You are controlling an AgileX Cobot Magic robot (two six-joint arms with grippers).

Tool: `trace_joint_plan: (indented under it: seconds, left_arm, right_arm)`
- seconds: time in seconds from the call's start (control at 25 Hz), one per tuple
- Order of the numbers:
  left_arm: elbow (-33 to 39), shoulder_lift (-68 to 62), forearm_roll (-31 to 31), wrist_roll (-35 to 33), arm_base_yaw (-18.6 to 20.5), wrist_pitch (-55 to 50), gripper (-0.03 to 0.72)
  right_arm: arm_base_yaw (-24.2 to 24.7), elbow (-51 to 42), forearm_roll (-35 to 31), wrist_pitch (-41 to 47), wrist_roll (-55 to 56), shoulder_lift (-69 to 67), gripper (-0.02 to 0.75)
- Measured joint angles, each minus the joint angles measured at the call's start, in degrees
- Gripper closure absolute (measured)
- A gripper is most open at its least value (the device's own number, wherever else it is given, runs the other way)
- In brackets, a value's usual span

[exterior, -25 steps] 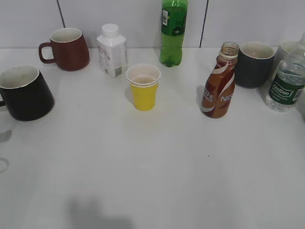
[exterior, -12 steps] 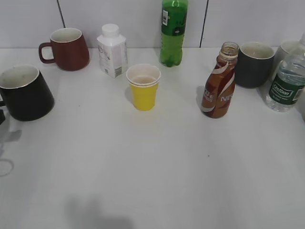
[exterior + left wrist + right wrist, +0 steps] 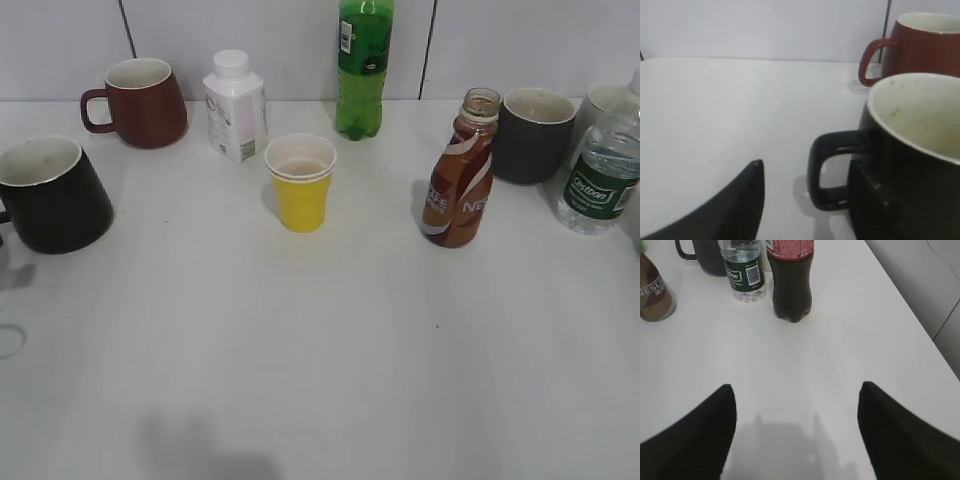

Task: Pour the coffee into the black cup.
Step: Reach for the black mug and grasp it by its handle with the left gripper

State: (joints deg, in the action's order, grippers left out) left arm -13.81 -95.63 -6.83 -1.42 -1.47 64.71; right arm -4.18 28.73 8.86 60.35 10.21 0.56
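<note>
uncapped brown coffee bottle (image 3: pixel 459 180) stands upright, well apart from upright, empty black cup (image 3: pixel 52 196).

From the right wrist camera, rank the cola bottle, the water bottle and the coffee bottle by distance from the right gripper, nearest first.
1. Cola bottle, ahead, roughly centred above the open right gripper.
2. Water bottle, just left of it and slightly farther back.
3. Coffee bottle, far left at the frame edge, farthest off to the side.

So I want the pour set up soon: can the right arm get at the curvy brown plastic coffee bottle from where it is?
Probably yes. The right gripper is open and the bare white table lies ahead; the curvy brown plastic coffee bottle stands off to its left, apart from the clear water bottle.
</note>
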Motion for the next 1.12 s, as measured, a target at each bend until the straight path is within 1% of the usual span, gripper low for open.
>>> trace_joint_plan:
  seconds: [0.2, 0.36, 0.64, 0.92, 1.0, 1.12]
  left_arm:
    - [-1.1, -2.1, 1.8, 0.0, 1.4, -0.1, 0.274]
    - [-1.1, -4.5, 2.5, 0.0, 1.4, 0.9, 0.274]
    - [-3.7, -6.7, 3.0, 0.0, 1.4, 1.4, 0.274]
    - [-6.7, -6.8, 3.4, 0.0, 2.4, -1.7, 0.274]
    - [-7.7, -6.8, 4.4, 0.0, 3.2, -3.1, 0.274]
    - [-8.6, -6.8, 8.6, 0.2, 5.1, -4.4, 0.274]
  right_arm:
    - [0.0, 0.0, 0.0, 0.0, 0.0, 0.0, 0.150]
    - [0.0, 0.0, 0.0, 0.0, 0.0, 0.0, 0.150]
    - [0.0, 0.0, 0.0, 0.0, 0.0, 0.0, 0.150]
    - [0.0, 0.0, 0.0, 0.0, 0.0, 0.0, 0.150]
    - [0.0, 0.0, 0.0, 0.0, 0.0, 0.0, 0.150]
    - [0.0, 0.0, 0.0, 0.0, 0.0, 0.0, 0.150]
